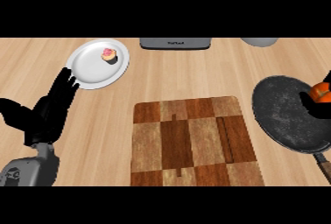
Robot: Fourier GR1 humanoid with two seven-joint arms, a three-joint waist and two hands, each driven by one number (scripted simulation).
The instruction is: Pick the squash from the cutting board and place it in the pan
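Head view shows my right hand curled round the squash, holding it over the pan to set it down; the cutting board lies beside, my left hand resting with fingers straight

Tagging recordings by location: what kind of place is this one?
Most likely a kitchen counter: a wooden cutting board, a dark pan and a white plate with a small cupcake sit on a wood-grain top.

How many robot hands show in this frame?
2: the left hand rests open at the view's left; the right hand, partly cut off at the right edge, holds the squash over the pan.
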